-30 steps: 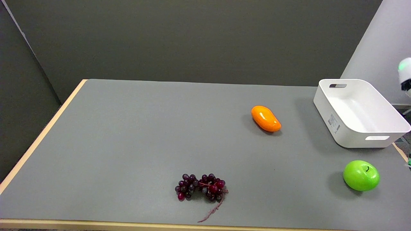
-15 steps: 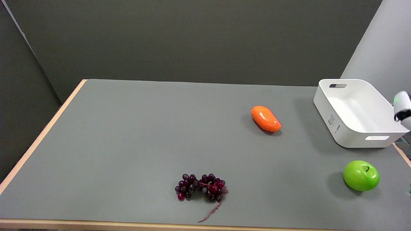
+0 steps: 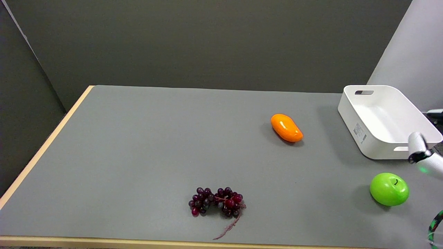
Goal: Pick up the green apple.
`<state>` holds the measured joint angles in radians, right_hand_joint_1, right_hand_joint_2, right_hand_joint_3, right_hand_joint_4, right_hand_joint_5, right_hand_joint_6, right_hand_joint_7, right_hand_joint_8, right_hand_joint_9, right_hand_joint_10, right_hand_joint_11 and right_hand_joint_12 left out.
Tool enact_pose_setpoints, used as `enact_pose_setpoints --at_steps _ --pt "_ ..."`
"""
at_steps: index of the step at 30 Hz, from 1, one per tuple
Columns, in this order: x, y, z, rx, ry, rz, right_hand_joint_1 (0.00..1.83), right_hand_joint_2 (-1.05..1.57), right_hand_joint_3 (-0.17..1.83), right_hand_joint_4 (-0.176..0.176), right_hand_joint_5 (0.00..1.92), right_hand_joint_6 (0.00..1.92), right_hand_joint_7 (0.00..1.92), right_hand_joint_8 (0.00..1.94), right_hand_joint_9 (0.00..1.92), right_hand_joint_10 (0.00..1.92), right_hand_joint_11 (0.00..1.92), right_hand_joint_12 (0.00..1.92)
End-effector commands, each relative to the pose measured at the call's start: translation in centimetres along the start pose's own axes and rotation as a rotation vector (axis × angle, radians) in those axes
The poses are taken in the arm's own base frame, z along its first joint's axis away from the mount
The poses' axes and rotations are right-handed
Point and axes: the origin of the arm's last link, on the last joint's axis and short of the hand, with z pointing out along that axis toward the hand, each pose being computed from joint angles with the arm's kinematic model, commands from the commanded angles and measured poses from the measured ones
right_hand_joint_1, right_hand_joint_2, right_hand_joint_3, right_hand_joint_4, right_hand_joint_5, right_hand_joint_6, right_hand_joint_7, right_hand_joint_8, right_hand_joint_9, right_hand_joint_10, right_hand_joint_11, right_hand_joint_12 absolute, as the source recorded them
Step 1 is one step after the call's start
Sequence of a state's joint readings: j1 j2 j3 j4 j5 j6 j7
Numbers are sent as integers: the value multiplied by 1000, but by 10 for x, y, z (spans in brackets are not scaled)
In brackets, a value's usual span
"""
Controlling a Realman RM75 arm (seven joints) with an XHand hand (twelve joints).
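The green apple (image 3: 389, 189) sits upright on the grey table (image 3: 155, 148) near its front right corner, stem dimple up, with nothing touching it. A white part of my right hand (image 3: 423, 155), with a green light on it, reaches in from the right edge just above and to the right of the apple. It hangs in front of the white bin's near corner. My right hand lies partly outside the picture.
A white plastic bin (image 3: 360, 114) with handle slots stands at the back right, behind the apple. An orange mango-like fruit (image 3: 286, 128) lies mid-right. A bunch of dark purple grapes (image 3: 216, 201) lies near the front edge. A green-black cable (image 3: 433, 226) shows at the lower right corner.
The white part of my right hand has come down along the right edge, from beside the bin's far end to just above the apple. A cable has come into view at the lower right. The fruit has not moved.
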<state>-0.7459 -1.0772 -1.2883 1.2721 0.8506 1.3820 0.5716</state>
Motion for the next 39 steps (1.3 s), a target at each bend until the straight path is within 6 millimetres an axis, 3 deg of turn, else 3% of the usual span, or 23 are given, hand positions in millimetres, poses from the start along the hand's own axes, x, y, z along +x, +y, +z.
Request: enact_pose_setpoints --at_steps 1,14,27,39 --pt "-36 -23 -51 6 -89 -16 559 717 869 -67 444 905 521 670 388 1089 160 1411" --pt "-30 7 -80 -149 -105 -88 549 715 869 -67 442 895 515 662 379 1076 150 1398" --pt "-47 12 -91 -203 -192 -81 545 710 870 -65 436 879 503 644 369 1060 140 1387" --pt "-65 16 -77 -197 -204 -71 528 724 832 -64 420 863 487 619 346 1050 131 1353"
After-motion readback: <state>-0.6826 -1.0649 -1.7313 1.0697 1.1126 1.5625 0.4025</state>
